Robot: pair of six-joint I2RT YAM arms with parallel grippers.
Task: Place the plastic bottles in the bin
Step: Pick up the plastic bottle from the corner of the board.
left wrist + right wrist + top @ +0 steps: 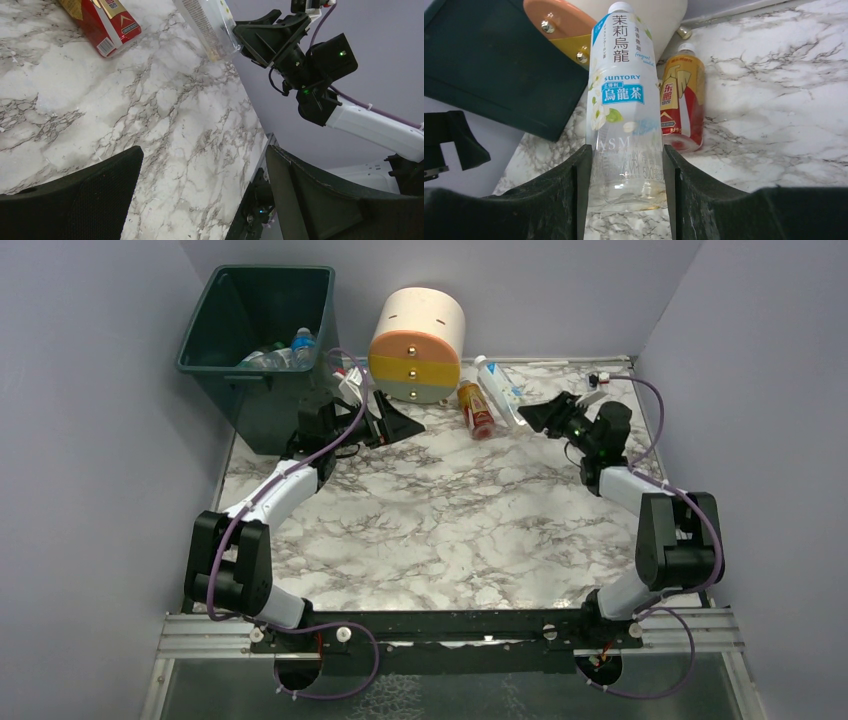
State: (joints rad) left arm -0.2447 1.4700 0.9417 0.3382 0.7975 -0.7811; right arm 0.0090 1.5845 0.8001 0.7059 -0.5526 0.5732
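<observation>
A clear plastic bottle (624, 100) with a white and blue label is held up off the marble table, cap pointing at the round drawer unit. My right gripper (626, 155) is shut on its base end, one finger pressed on each side. From above, this bottle (497, 388) and the right gripper (530, 418) sit at the back right. A yellow-orange and red bottle (681, 105) lies just beside it. The dark green bin (210, 368) stands at the back left with a few bottles (285, 352) inside. My left gripper (202, 155) hangs open and holds nothing, beside the bin's front right corner.
The round cream, yellow and grey drawer unit (418, 343) stands between the bin and the two bottles, close to their caps. Grey walls close in the table on the left, back and right. A small white object (598, 377) lies at the back right corner.
</observation>
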